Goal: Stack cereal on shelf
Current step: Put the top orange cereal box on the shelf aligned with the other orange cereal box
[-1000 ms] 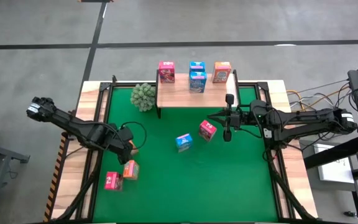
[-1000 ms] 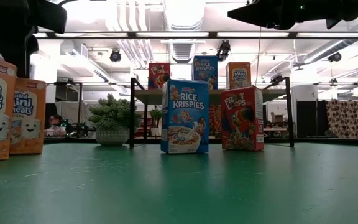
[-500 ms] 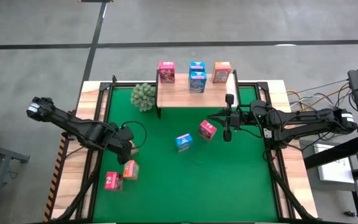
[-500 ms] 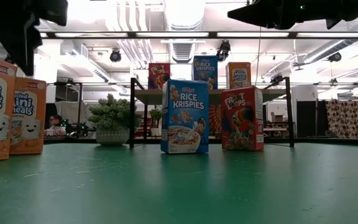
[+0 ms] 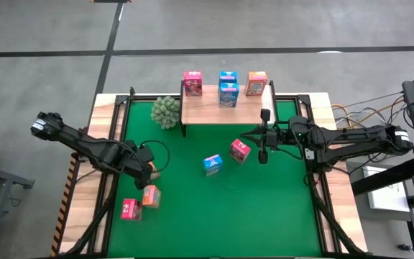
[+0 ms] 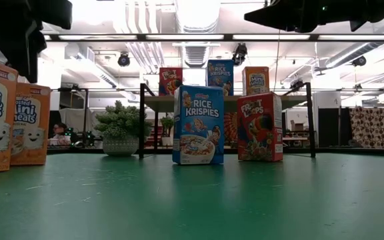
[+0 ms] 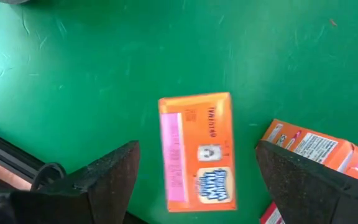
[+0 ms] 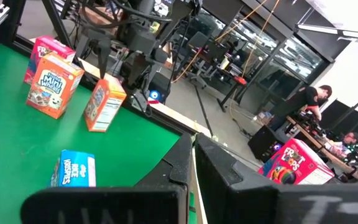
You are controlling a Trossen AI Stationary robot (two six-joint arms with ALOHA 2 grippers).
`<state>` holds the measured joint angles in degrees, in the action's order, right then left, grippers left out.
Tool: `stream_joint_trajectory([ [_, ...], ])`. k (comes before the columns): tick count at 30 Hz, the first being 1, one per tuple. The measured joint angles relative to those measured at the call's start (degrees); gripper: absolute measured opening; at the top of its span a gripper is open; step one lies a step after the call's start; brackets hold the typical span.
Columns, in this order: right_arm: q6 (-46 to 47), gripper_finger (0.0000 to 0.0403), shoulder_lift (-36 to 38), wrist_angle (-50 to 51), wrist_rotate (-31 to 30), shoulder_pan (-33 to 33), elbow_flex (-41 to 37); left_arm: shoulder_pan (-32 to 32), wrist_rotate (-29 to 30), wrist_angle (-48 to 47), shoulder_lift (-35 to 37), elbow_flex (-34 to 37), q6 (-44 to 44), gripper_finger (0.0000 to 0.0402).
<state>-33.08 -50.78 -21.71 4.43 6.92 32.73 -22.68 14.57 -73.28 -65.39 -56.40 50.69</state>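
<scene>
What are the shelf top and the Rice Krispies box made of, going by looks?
Shelf: looks like light wood, matte, pale tan board on thin black, probably metal, legs. Rice Krispies box: printed cardboard by its sharp folded edges, flat panels and slightly glossy print.

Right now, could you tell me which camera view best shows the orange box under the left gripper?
The left wrist view: the orange box fills its centre between the open fingers. The high view shows it small, the low view shows it partly hidden, and the right wrist view shows it far off.

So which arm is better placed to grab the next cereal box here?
Left, most likely. The left pincer hangs open directly over an orange printed cardboard box, one finger to either side of it. The right pincer is shut and sits beside a pink-red cardboard box, not over it.
</scene>
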Motion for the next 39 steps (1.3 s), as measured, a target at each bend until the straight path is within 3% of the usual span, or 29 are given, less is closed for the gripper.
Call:
stream_joint_trajectory([
  [17,-0.1,0.0013,0.0,0.1,0.0,0.0,0.0,0.0,1.4,3.9,0.0,6.1,0.8,0.03],
  [30,0.0,0.0013,0.0,0.3,0.0,0.0,0.0,0.0,0.9,3.8,0.0,6.2,0.9,0.0213],
  [39,0.9,0.0013,0.9,1.1,0.0,0.0,0.0,0.0,0.8,3.7,0.0,0.2,0.3,0.0178],
])
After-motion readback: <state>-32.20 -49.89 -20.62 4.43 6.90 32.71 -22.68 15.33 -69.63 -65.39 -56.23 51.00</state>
